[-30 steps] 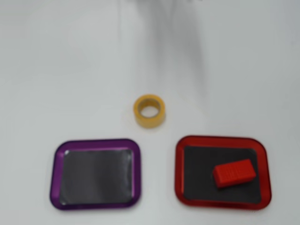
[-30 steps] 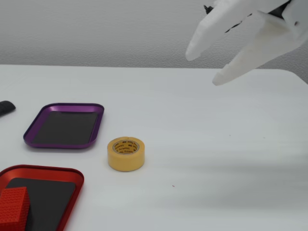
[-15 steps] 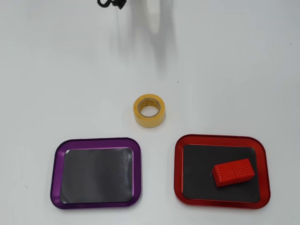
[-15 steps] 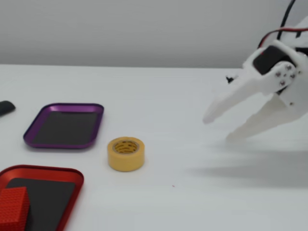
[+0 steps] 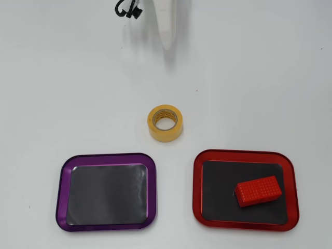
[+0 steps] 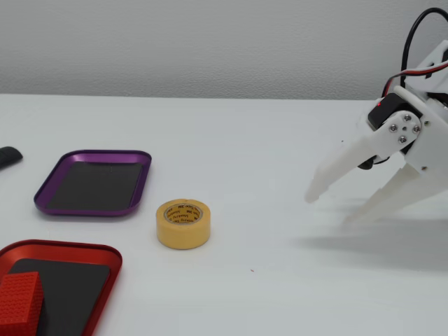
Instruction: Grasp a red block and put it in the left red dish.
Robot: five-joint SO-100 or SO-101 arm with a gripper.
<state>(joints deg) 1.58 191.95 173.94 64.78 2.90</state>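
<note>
Block [image 5: 258,191], bright red and studded, lies inside the red dish [image 5: 197,187], toward its right side in the overhead view, resting on the dark base. White gripper [image 6: 327,208] hangs low over the table's [image 6: 266,140] right side in the fixed view, jaws spread apart and holding nothing. Yellow tape roll [image 5: 165,122] stands mid-table, above the gap between the red dish and a purple dish [image 5: 65,192].
</note>
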